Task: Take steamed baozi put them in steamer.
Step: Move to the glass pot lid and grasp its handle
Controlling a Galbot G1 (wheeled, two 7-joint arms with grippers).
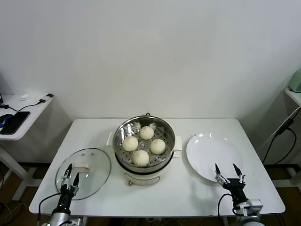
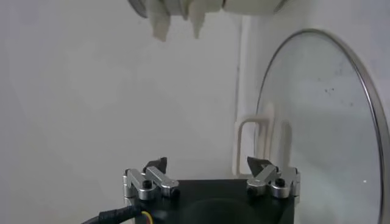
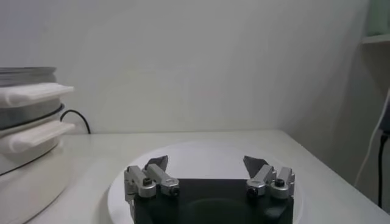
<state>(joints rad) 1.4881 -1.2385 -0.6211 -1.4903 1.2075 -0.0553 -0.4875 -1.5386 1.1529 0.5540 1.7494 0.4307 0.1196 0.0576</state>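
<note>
Several cream-white steamed baozi (image 1: 141,157) rest on the perforated tray inside the steel steamer (image 1: 121,130), which stands mid-table on its cream base. My left gripper (image 1: 69,171) hovers open over the near-left edge of the glass lid, holding nothing. My right gripper (image 1: 225,169) stands open and empty at the near edge of the white plate. The left wrist view shows the open left gripper (image 2: 208,163) facing the lid's handle. The right wrist view shows the open right gripper (image 3: 206,161) over the plate, with the steamer (image 3: 27,115) off to one side.
A round glass lid (image 1: 96,172) with a white handle (image 2: 253,143) lies left of the steamer. A flat white plate (image 1: 207,150), bare in these views, lies to its right and shows again (image 3: 201,152) in the right wrist view. A side table (image 1: 23,113) with a phone stands far left.
</note>
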